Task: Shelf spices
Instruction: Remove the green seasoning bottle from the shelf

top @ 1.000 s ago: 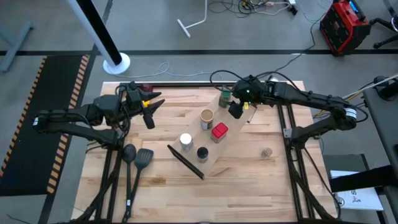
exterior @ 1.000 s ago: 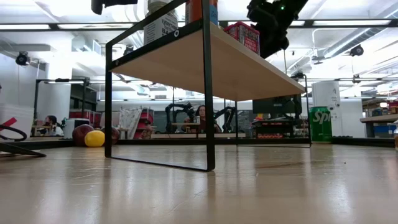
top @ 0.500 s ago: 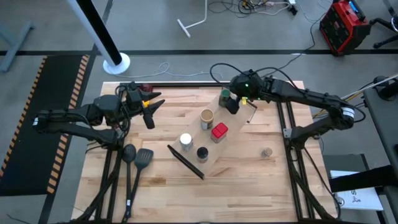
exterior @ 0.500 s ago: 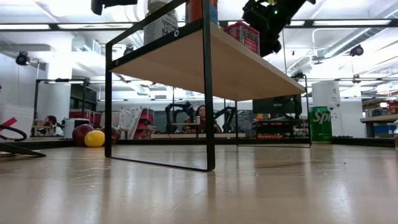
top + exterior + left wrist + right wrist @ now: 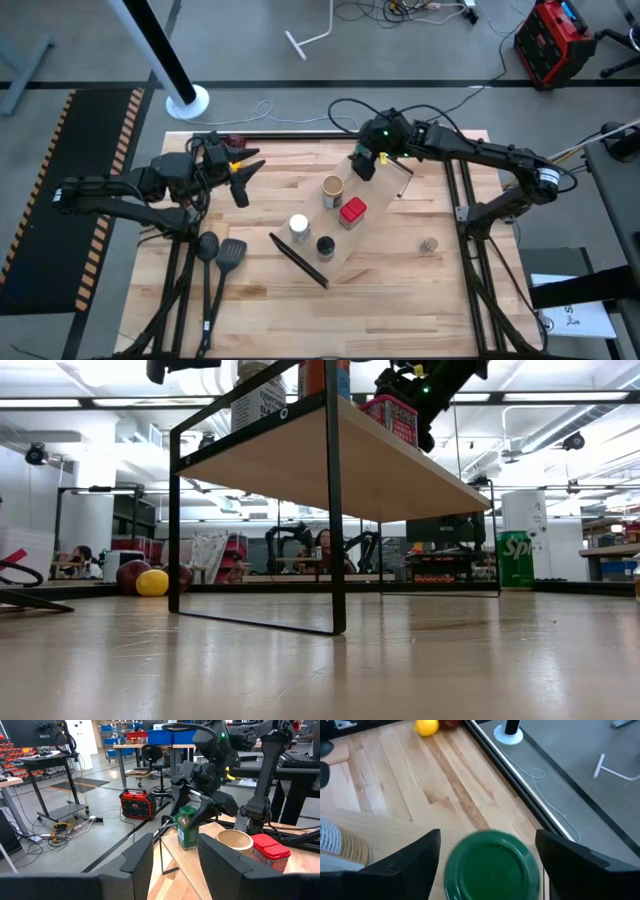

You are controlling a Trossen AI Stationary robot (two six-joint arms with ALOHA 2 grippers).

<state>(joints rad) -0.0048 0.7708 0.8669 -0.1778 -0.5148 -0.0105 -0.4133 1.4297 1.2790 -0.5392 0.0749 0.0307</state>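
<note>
The shelf point(image 5: 371, 226) is a slanted light-wood rack in the table's middle; it also shows in the low view point(image 5: 400, 472). On it stand jars with green point(image 5: 358, 152), tan point(image 5: 332, 187), red square point(image 5: 352, 211), white point(image 5: 298, 226) and black point(image 5: 325, 245) tops. A silvery-topped jar point(image 5: 429, 244) stands on the table to the right. My right gripper point(image 5: 492, 851) is open above the green-topped jar point(image 5: 492, 865), one finger on either side of its lid, with a gap on both sides. My left gripper point(image 5: 250, 176) is open and empty, left of the shelf.
A yellow and a red fruit point(image 5: 235, 150) lie at the table's far edge near my left arm. A black spoon and a black spatula lie near the left front. A green can point(image 5: 515, 559) shows in the low view. Bare tabletop lies right of and in front of the shelf.
My right gripper has moved toward the table's left and far edge, from beside the shelf's far end to over the green-topped jar, and now straddles its lid. The jars have stayed where they were.
</note>
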